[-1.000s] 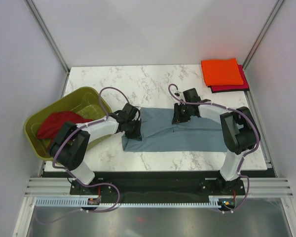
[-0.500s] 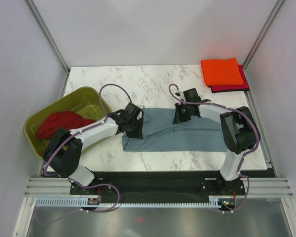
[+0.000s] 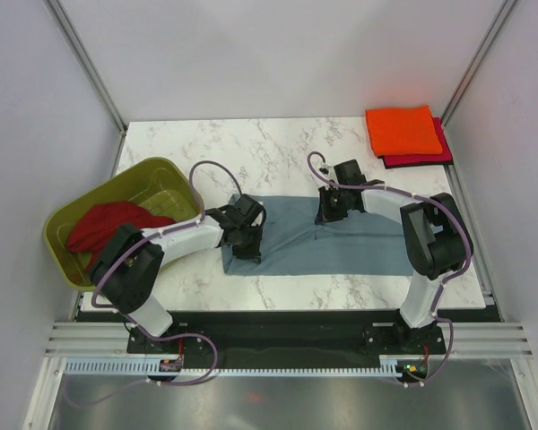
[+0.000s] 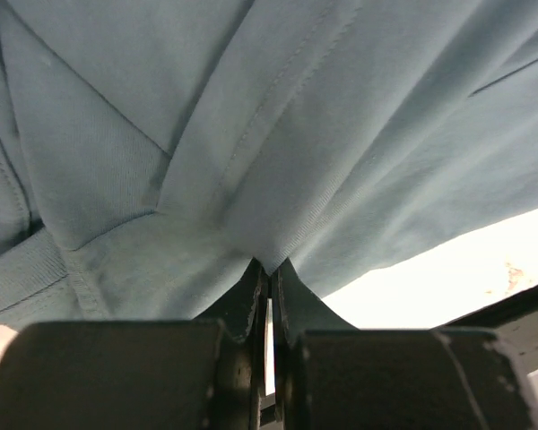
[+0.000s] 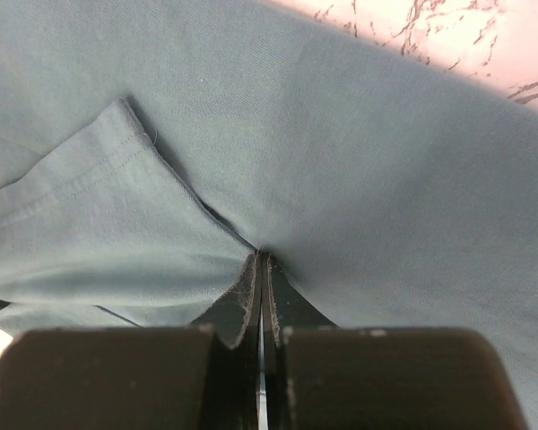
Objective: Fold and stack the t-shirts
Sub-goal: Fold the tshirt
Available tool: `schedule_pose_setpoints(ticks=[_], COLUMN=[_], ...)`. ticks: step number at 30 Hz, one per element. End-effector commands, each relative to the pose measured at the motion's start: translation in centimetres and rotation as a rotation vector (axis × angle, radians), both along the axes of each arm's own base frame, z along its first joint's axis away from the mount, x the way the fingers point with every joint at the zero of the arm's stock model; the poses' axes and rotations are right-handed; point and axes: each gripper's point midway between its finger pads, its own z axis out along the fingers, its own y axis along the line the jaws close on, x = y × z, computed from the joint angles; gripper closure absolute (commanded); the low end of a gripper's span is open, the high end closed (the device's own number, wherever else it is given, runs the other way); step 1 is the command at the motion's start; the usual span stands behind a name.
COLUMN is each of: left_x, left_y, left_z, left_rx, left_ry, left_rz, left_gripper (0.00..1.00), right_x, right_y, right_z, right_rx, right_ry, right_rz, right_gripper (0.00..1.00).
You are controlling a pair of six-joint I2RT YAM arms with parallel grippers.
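Note:
The slate blue-grey t-shirt (image 3: 363,246) lies spread across the middle of the marble table (image 3: 251,148). My left gripper (image 3: 248,248) is at its left end, shut on a pinched fold of the cloth (image 4: 267,266). In from the shirt's upper edge near the middle, my right gripper (image 3: 325,217) is shut on another pinch of the blue-grey cloth (image 5: 261,253), beside a folded sleeve hem (image 5: 90,188). An orange t-shirt (image 3: 401,130) lies folded at the far right corner on top of a magenta-red one (image 3: 441,152). A dark red t-shirt (image 3: 108,224) sits crumpled in the tub.
The olive-green plastic tub (image 3: 166,175) stands at the table's left edge, close to my left arm. Grey walls and metal posts enclose the table on three sides. Bare marble shows behind the shirt.
My right gripper has closed on the shirt, in from its upper edge. My left gripper, holding cloth, has shifted slightly right and toward the near edge.

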Motion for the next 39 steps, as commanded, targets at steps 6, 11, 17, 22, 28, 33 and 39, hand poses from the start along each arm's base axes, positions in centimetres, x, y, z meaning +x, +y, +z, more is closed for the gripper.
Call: schedule_pose_setpoints(ticks=[6,11,17,22,28,33,39], left_x=[-1.0,-1.3,-2.0,-2.3,-2.1,-1.5,-1.4], left_y=[-0.9,-2.3,-3.3,-3.4,-2.2,0.4,0.5], left_z=[-0.5,1.3,2.5,2.2,0.2,-1.2,-0.4], left_rx=[-0.013,-0.058,-0.085,-0.073,0.029,0.202,0.200], left_ry=[0.027,-0.007,-0.018,-0.011,0.009,0.005,-0.006], left_rz=[0.010,-0.002,-0.002,0.001,0.018,0.042,0.035], left_gripper=[0.98,0.98,0.98,0.98,0.96,0.91,0.87], right_x=[1.3,1.3,1.2,0.9,0.9,1.1,1.0], right_y=[-0.8,-0.9,-1.1,-1.4,-1.8,-2.2,-2.6], right_z=[1.4,1.2,1.0,0.9,1.1,1.7,1.3], right_rx=[-0.023,-0.028,-0.039,-0.060,-0.075,-0.098,-0.123], right_ry=[-0.060,-0.057,-0.058,-0.056,-0.059,-0.074,-0.060], right_rz=[-0.027,-0.028,-0.027,-0.024,-0.025,-0.032,-0.027], right_gripper=[1.00,1.00,1.00,1.00,1.00,1.00,1.00])
